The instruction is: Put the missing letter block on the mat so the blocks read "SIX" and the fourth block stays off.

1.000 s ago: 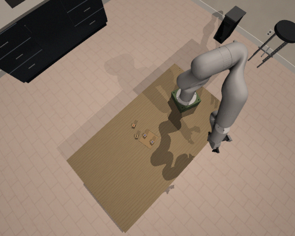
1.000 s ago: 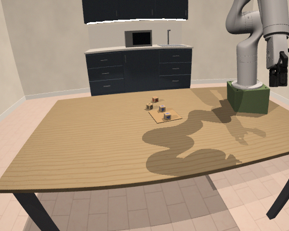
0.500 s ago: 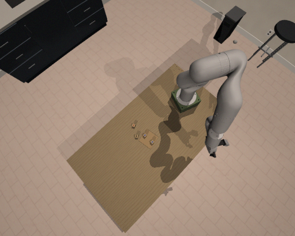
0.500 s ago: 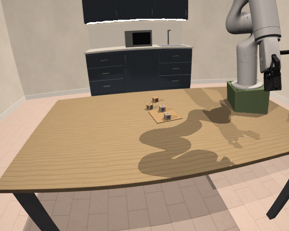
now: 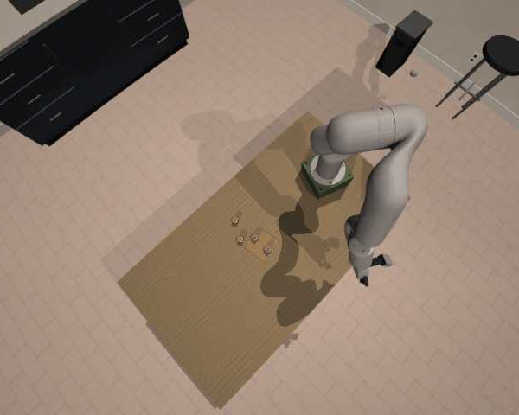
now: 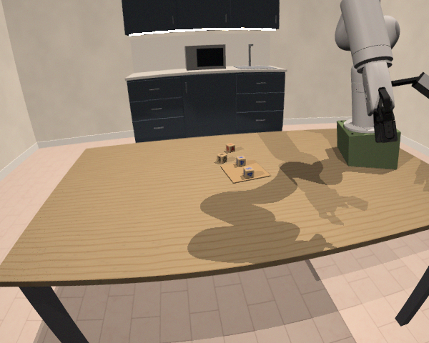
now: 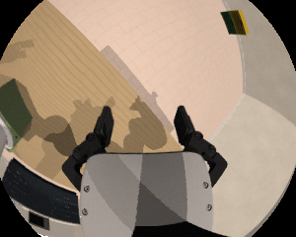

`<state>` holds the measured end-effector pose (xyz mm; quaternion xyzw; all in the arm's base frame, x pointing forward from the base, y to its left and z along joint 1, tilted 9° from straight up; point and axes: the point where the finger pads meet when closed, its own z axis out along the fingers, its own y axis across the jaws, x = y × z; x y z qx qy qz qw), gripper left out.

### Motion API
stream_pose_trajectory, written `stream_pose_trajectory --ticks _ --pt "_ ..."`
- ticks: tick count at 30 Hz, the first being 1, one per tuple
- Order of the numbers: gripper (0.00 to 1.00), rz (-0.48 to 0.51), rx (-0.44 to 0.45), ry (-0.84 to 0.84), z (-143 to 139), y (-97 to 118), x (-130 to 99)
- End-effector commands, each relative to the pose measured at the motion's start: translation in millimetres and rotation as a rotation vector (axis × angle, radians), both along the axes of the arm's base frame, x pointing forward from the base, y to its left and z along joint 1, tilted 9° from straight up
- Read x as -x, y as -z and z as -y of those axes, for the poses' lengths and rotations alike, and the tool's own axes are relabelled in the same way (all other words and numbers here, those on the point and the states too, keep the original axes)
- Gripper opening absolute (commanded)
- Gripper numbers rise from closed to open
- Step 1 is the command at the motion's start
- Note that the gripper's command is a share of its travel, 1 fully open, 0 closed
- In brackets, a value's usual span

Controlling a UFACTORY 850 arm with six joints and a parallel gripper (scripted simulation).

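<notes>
A small tan mat (image 6: 242, 172) (image 5: 260, 244) lies near the table's middle. Two blocks with blue letters sit on it, one (image 6: 241, 161) (image 5: 253, 238) at its far end and one (image 6: 248, 172) (image 5: 267, 249) near its middle. A block with a dark letter (image 6: 222, 158) (image 5: 240, 239) and a block with a red letter (image 6: 229, 147) (image 5: 234, 220) lie off the mat on the table. The letters are too small to read. My gripper (image 6: 384, 128) (image 5: 363, 280) (image 7: 143, 114) is open and empty, high above the table's edge, far from the blocks. The wrist view shows no blocks.
The arm's green base (image 6: 367, 146) (image 5: 327, 175) stands at the table's far right. A dark cabinet (image 6: 207, 105) with a microwave stands behind the table. A stool (image 5: 492, 71) and a dark box (image 5: 402, 42) stand on the floor.
</notes>
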<state>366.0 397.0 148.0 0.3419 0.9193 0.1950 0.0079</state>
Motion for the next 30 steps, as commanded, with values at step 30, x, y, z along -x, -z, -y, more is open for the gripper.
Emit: stream_pose_trajectory --ticks 30 --pt "1.0 -0.338 -0.144 0.018 202.6 38.6 -163.4"
